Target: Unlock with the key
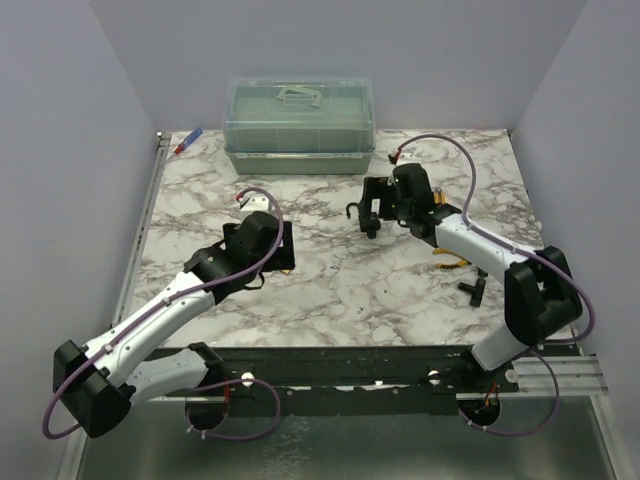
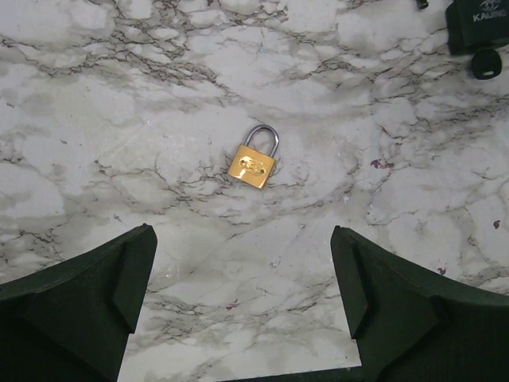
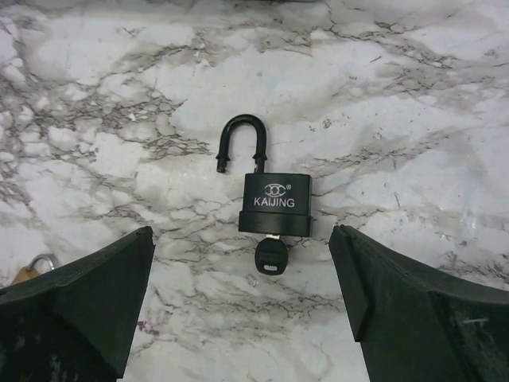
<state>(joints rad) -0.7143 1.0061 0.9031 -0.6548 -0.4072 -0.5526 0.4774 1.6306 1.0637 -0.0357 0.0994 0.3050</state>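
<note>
The key (image 3: 271, 256) sits in the keyhole of the black padlock (image 3: 275, 203) on the counter (image 3: 413, 119), right of centre. Its shackle looks sprung, so unlocking seems done. The right jaws above it and the left jaws both hang released, empty. Next, the right arm should back clear.

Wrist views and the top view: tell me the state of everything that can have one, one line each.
black padlock: unlocked, shackle sprung open.
key: inserted in the black padlock's keyhole.
brass padlock: shackle closed, lying flat.
left end effector: open, empty.
right end effector: open, empty.
clear box: lid on.
</note>
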